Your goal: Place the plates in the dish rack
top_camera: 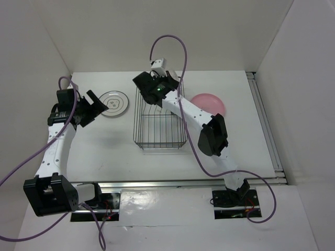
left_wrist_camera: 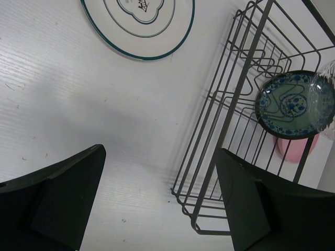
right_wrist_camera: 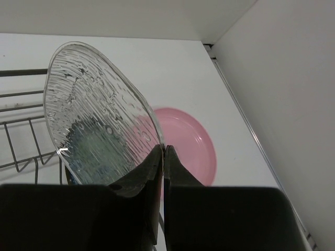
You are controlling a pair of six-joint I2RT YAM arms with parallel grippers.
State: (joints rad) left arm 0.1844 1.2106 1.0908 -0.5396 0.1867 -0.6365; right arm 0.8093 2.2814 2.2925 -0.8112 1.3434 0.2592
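White table [top_camera: 104, 151] from above: the dish rack [top_camera: 137, 120] is in the middle, the ringed plate [top_camera: 114, 103] on its left, the pink plate [top_camera: 209, 103] flat on its right.

Left wrist: the left gripper [left_wrist_camera: 159, 151] is wide open and empty, near the ringed plate. The teal plate [left_wrist_camera: 285, 107] stands in the rack.

Right wrist: the right gripper [right_wrist_camera: 164, 151] pinches the rim of the glass plate [right_wrist_camera: 94, 115] at the rack's far end. Glass looks stiff, slippery and easy to break, so the rim is the best hold.

White table [top_camera: 104, 151] w/ metal rail [top_camera: 183, 183] along near edge, plain white walls [top_camera: 157, 31] on 3 sides
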